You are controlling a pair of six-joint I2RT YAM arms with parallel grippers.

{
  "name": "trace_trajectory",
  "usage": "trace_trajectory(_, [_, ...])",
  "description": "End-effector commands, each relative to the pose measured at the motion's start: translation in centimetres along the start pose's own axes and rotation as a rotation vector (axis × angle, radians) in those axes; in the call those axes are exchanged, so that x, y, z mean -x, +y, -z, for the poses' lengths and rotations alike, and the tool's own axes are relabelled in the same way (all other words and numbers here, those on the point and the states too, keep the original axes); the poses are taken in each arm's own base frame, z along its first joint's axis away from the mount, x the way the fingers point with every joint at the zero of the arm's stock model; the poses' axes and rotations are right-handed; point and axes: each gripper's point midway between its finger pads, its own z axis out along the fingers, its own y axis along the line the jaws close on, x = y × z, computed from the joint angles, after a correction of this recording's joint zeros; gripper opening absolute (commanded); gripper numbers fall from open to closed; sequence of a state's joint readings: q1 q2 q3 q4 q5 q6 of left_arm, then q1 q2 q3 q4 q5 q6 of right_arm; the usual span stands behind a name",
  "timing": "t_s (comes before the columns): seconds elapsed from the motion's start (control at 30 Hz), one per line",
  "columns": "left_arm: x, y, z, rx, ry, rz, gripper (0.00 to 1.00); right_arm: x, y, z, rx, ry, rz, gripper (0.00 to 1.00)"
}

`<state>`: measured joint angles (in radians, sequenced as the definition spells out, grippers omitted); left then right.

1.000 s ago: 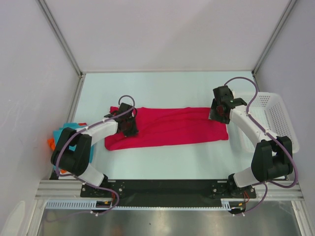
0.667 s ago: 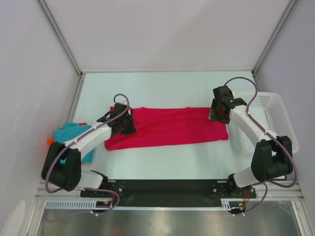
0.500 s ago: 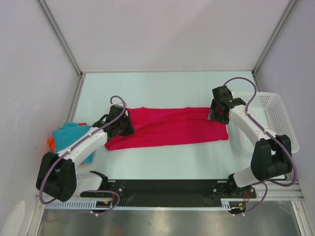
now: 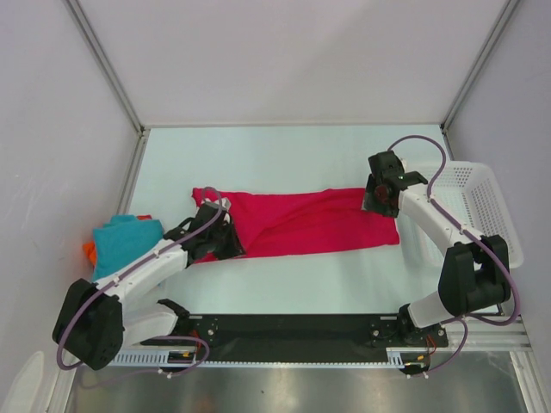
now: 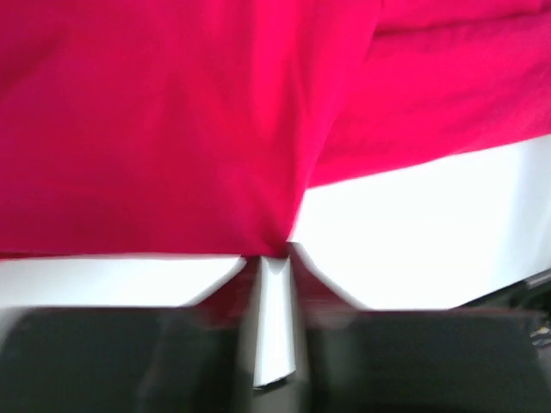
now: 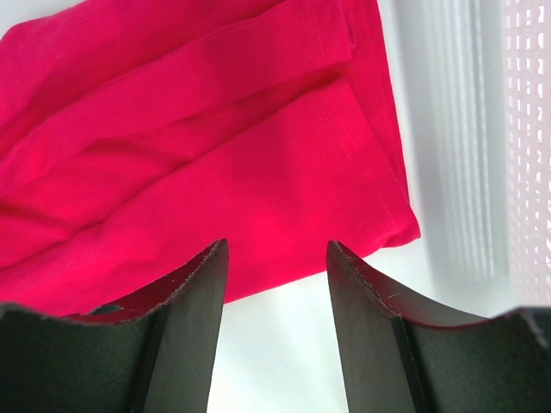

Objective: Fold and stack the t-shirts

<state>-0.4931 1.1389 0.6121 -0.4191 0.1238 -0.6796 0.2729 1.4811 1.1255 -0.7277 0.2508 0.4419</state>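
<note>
My left claw (image 5: 274,256) was pinched shut on the near left edge of the crimson-pink t-shirt (image 4: 301,225), lying on the table (image 4: 284,155). My right claw (image 6: 275,258) hung half open over its right end. I think the shirt was already folded into a long strip; next, that claw needed to grab too.

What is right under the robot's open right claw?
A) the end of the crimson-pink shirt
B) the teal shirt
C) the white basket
A: the right claw hangs open over the right end of the crimson-pink shirt, with the white basket off to the side.
</note>
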Motion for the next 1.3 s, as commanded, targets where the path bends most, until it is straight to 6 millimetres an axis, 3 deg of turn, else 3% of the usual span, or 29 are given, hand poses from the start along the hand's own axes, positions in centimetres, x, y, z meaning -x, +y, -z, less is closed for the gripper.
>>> trace_trajectory(0.0, [-0.6, -0.7, 0.0, -0.025, 0.014, 0.005, 0.41, 0.6, 0.4, 0.4, 0.006, -0.027, -0.011, 0.54])
trace_trajectory(0.03, [-0.3, 0.0, 0.1, 0.019, 0.001, 0.006, 0.5, 0.6, 0.4, 0.5, 0.004, -0.028, -0.012, 0.54])
trace_trajectory(0.07, [0.8, -0.3, 0.5, 0.03, -0.029, 0.004, 0.66, 0.6, 0.3, 0.5, 0.003, -0.028, -0.008, 0.54])
trace_trajectory(0.2, [4.3, -0.2, 2.2, 0.114, -0.133, 0.016, 0.93, 0.6, 0.0, 0.9, -0.001, -0.033, -0.004, 0.55])
trace_trajectory(0.37, [8.3, 0.1, 3.7, 0.156, -0.22, 0.056, 0.96, 0.8, -0.4, 1.3, -0.005, -0.043, -0.002, 0.55])
trace_trajectory(0.73, [15.4, 7.6, 2.8, 0.353, -0.298, 0.187, 0.95, 0.5, -0.9, 1.8, 0.005, -0.046, 0.005, 0.55])
trace_trajectory(0.9, [16.9, 10.1, 1.2, 0.403, -0.274, 0.247, 0.95, 0.3, -1.5, 2.0, -0.006, -0.051, 0.012, 0.54])
trace_trajectory(1.27, [19.0, 10.9, -1.5, 0.397, -0.264, 0.269, 0.92, 0.5, -2.1, 1.1, -0.012, -0.037, 0.005, 0.55])
